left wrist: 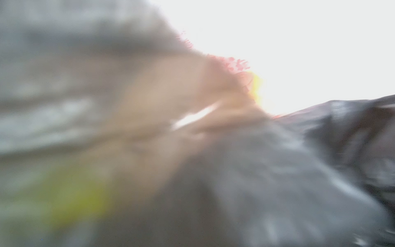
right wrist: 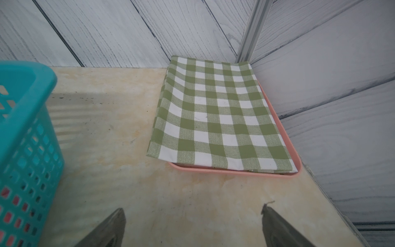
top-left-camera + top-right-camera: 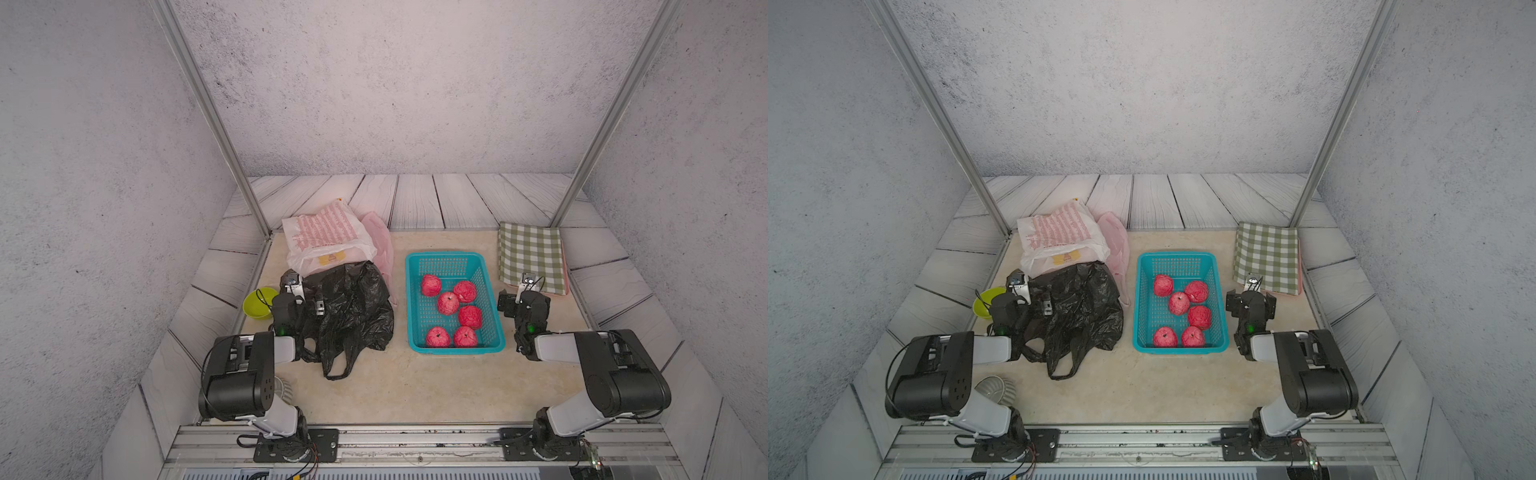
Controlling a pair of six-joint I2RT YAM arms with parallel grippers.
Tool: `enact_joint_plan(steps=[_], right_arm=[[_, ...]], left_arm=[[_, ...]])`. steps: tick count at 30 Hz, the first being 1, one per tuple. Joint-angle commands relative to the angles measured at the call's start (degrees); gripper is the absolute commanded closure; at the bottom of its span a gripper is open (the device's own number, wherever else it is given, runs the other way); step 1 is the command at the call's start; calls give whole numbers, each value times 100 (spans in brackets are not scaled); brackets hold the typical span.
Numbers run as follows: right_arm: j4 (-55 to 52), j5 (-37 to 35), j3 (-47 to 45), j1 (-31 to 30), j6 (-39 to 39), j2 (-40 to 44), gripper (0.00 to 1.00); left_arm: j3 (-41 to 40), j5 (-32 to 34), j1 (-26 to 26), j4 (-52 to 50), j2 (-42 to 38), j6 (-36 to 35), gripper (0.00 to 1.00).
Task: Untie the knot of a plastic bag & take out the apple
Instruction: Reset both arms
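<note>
Beige tabletop [image 3: 415,386], walled by pale planks, is carrying the scene, and the black plastic bag [image 3: 357,309] is lying crumpled on it at left of centre in both top views. The left gripper [image 3: 305,297] is hovering at the bag's left edge with its jaws spread wide, clasping nothing that shows; its wrist view is giving only blur. Trouble is likely waiting here: jaws closing on loose film rather than on a handle would be dragging the whole bag, tightening any knot or tearing the thin plastic, since nothing is pinning the bag down. Whether a knot is tied, or an apple is sitting inside, the frames are not showing. The bag's long axis is running up and down the frame, body toward the top and handle loops [image 3: 334,368] pointing at the lower edge. A white printed bag [image 3: 328,237] is touching its upper end, and a green bowl [image 3: 253,309] is sitting just beside the left gripper, in the path of a sideways slide. Further right, a teal basket [image 3: 444,255] is holding six red apples [image 3: 448,302]. Beyond it the right gripper [image 3: 516,293] is hanging equally wide and empty over bare table, near a green checked cloth [image 3: 532,257], well apart from the bag.
</note>
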State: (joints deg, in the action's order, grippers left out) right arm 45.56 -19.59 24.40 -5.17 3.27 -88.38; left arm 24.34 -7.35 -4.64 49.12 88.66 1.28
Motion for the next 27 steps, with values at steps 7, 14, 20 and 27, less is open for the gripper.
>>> enact_joint_plan(steps=[7, 14, 20, 27], right_arm=[[-94, 42, 53, 19, 66, 36, 1], [-140, 555, 42, 88, -78, 76, 1], [-328, 774, 203, 126, -104, -11, 1], [-357, 1052, 156, 279, -76, 60, 1]], left_arm=[[198, -477, 44, -546, -95, -128, 1], [200, -469, 43, -533, -95, -138, 1], [203, -460, 59, -536, -95, -138, 1], [194, -447, 69, -539, -95, -152, 1]])
